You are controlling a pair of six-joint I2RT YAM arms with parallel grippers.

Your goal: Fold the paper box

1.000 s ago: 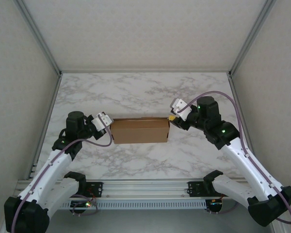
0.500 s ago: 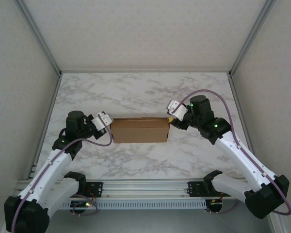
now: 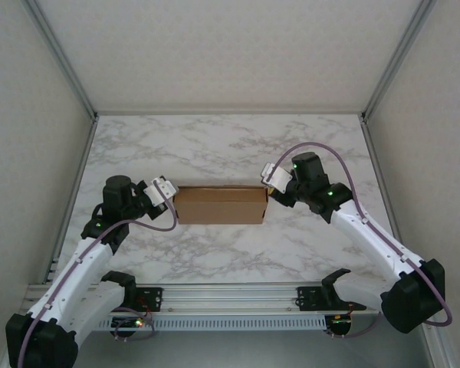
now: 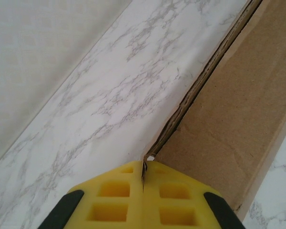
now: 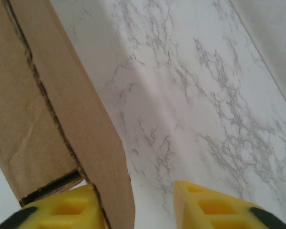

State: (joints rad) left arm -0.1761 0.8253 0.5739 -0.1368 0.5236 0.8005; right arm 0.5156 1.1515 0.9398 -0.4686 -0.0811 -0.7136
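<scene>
The paper box (image 3: 219,205) is a brown cardboard piece folded into a long, open-topped shape with upright sides, lying across the middle of the marble table. At its left end my left gripper (image 3: 169,196) is shut on the box's thin edge; the left wrist view has the cardboard (image 4: 238,105) pinched between the yellow pads (image 4: 114,195). My right gripper (image 3: 269,186) stands open at the box's right end. In the right wrist view a loose side flap (image 5: 93,138) sits between the yellow fingers (image 5: 214,205), against the left one, with a wide gap to the right one.
The marble table (image 3: 230,146) stretches behind and in front of the box. White walls with metal posts (image 3: 61,61) close in the left, back and right. A metal rail (image 3: 230,295) runs along the near edge by the arm bases.
The right arm has swung left and its elbow has tucked in; its gripper has edged closer to the box's right end. The left arm and the box have held still.
</scene>
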